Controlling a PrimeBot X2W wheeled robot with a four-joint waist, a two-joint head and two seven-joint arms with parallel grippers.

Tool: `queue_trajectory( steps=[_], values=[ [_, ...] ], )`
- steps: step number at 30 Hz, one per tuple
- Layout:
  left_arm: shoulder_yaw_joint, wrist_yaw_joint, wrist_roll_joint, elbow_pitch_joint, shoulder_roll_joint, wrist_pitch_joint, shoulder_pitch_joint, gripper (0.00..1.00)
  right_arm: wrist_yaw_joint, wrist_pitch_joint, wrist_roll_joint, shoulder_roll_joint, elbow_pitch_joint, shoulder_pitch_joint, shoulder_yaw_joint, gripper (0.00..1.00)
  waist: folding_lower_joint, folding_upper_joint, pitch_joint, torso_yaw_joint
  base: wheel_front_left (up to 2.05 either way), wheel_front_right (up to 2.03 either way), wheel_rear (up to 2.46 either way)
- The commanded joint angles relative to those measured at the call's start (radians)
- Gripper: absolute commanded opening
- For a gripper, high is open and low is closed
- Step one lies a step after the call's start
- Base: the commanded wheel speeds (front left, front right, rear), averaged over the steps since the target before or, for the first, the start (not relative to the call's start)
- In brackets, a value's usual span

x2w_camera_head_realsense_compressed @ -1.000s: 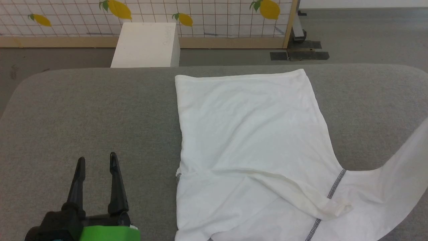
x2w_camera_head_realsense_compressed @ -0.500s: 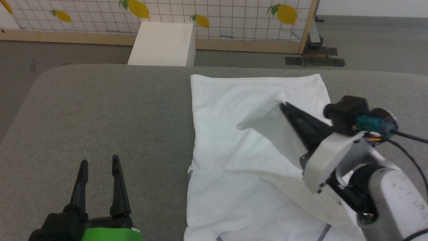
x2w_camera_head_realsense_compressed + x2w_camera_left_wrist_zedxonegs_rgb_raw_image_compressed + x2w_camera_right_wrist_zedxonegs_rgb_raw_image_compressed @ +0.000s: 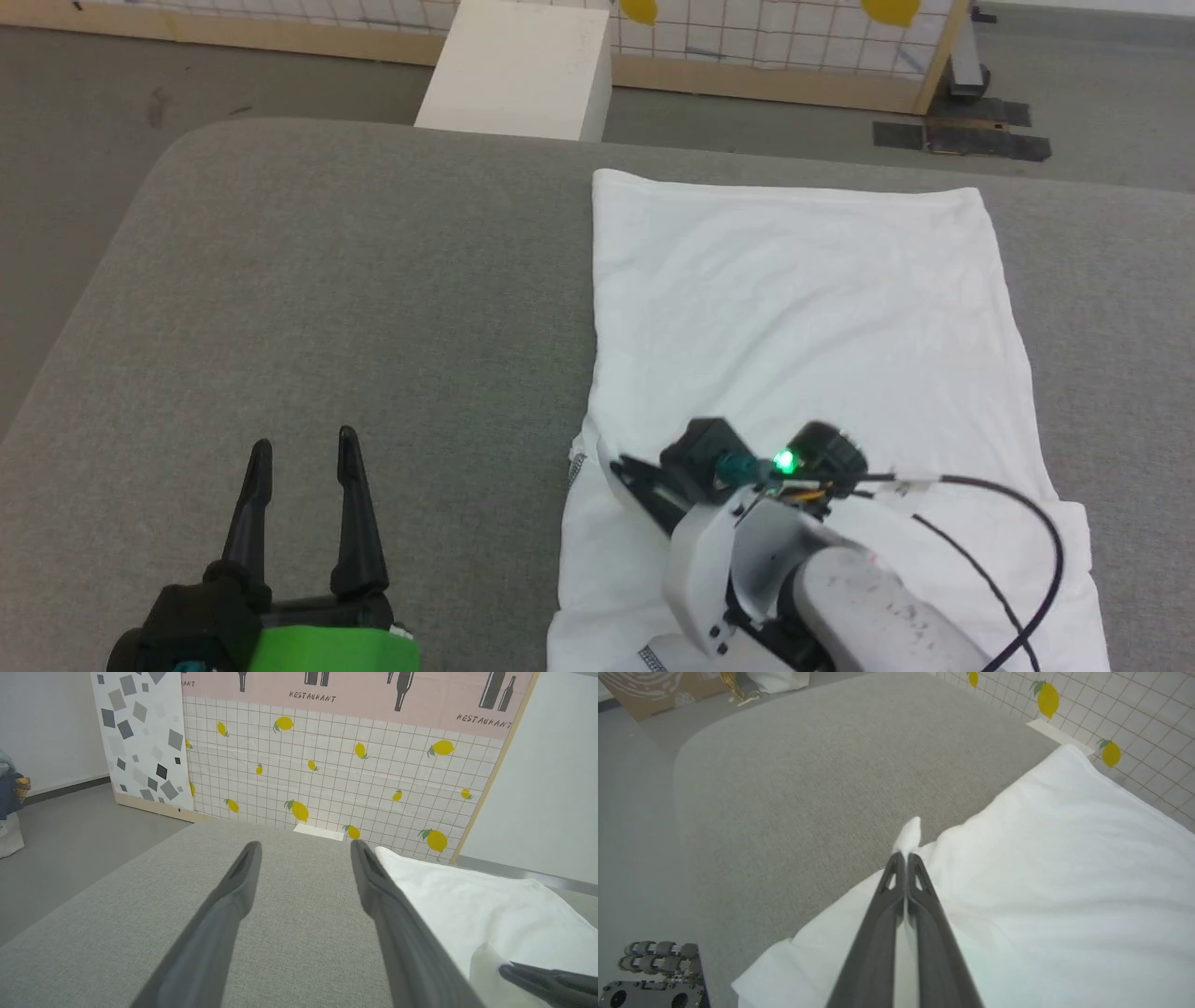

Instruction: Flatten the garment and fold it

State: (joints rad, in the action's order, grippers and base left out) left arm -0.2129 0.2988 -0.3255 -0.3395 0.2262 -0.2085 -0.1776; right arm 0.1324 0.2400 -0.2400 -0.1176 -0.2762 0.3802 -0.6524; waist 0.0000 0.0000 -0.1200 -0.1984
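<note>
At the lower left of the head view, your left gripper [image 3: 304, 441] stands open over the bare grey surface [image 3: 373, 280], holding nothing; leave it parked. The shirt [image 3: 803, 299] lies spread across the centre and right. Low at its left edge, your right gripper [image 3: 904, 857] is clamped on a tip of white cloth. Lower that tip flat, line it up with the edge, then let go without dragging.

Bright, even indoor light, faint soft shadows, white garment [image 3: 803, 299] nearly washed-out, wide-angle curvature at wrist-view edges
</note>
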Motion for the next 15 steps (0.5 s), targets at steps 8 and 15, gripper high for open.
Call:
queue_trajectory(
  steps=[8,15],
  values=[
    [-0.007,-0.006,-0.003,0.020,-0.003,-0.008,0.026,1.00,-0.002,-0.102,0.018,0.061,-0.196,0.020,-0.011,1.00,0.0000,0.0000,0.011,-0.014,0.00,0.00,0.00],
    [0.007,-0.001,-0.005,0.010,0.013,-0.003,0.015,1.00,-0.002,-0.129,-0.055,0.067,-0.105,0.049,0.053,1.00,0.0000,0.0000,0.035,0.047,0.00,0.00,0.00]
  ],
)
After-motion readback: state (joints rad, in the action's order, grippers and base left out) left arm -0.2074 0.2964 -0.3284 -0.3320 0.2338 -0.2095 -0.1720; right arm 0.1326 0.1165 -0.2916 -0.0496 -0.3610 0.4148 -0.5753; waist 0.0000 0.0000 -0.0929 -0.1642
